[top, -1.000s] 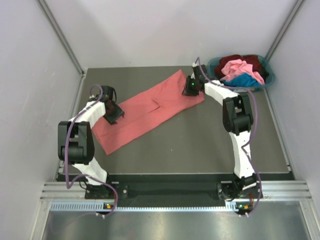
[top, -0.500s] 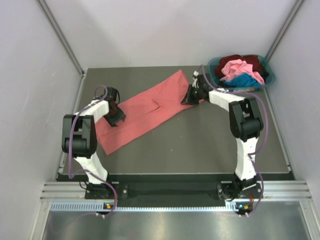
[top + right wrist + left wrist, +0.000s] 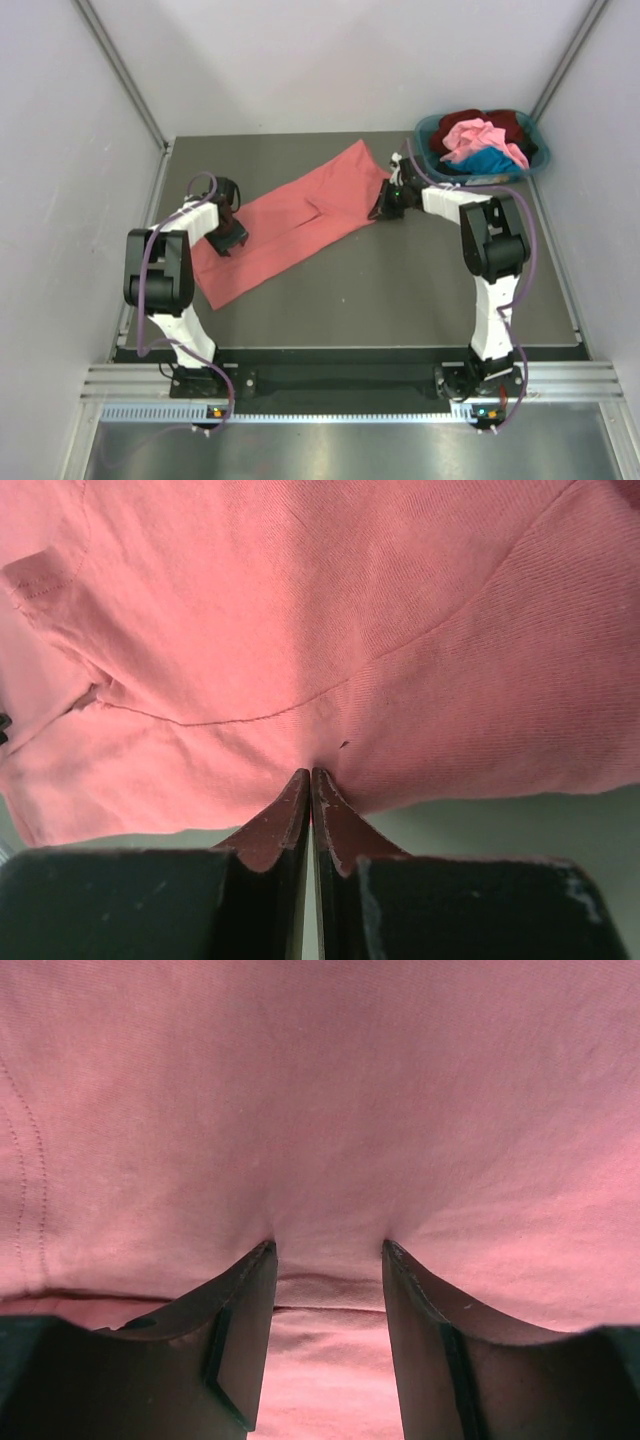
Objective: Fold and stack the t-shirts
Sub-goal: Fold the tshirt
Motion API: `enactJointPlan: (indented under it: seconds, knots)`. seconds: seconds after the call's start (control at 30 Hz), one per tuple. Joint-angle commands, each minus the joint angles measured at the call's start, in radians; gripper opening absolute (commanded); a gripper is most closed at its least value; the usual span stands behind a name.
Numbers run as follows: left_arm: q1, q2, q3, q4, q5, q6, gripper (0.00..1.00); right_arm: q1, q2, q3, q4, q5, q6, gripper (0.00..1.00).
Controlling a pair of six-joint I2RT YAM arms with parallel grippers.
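The salmon-red t-shirt lies folded into a long strip, running diagonally from near left to far right on the table. My left gripper rests on its near-left part. In the left wrist view the gripper is open, with its fingertips pressed into the cloth and a small ridge of cloth between them. My right gripper is at the shirt's right edge. In the right wrist view it is shut, pinching the hem of the shirt.
A teal basket at the far right corner holds a pink t-shirt, a dark maroon one and a bright blue one. The dark table mat is bounded by grey walls on the left, back and right.
My right gripper has moved nearer along the shirt's right end and now pinches its edge; that corner is drawn in. My left gripper has barely shifted.
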Motion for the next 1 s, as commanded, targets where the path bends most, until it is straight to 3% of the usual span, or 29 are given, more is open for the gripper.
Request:
enactJointPlan:
  seconds: [0.0, 0.13, 0.37, 0.6, 0.97]
  knots:
    - [0.003, -0.036, 0.019, -0.052, -0.011, 0.001, 0.52, -0.015, -0.080, 0.011, 0.002, -0.020, -0.029, 0.05]
    - [0.006, 0.000, 0.113, -0.029, 0.003, 0.082, 0.53, -0.017, -0.119, 0.023, 0.000, 0.022, 0.003, 0.05]
    - [0.044, 0.121, 0.153, -0.049, 0.049, 0.093, 0.52, -0.079, -0.077, 0.033, -0.007, 0.108, 0.006, 0.05]
    - [0.089, 0.164, 0.083, -0.060, -0.026, 0.065, 0.52, -0.132, -0.007, 0.051, -0.009, 0.161, -0.030, 0.04]
    - [0.090, 0.014, -0.086, -0.052, -0.066, -0.033, 0.52, -0.132, 0.010, 0.092, -0.050, 0.292, -0.086, 0.04]
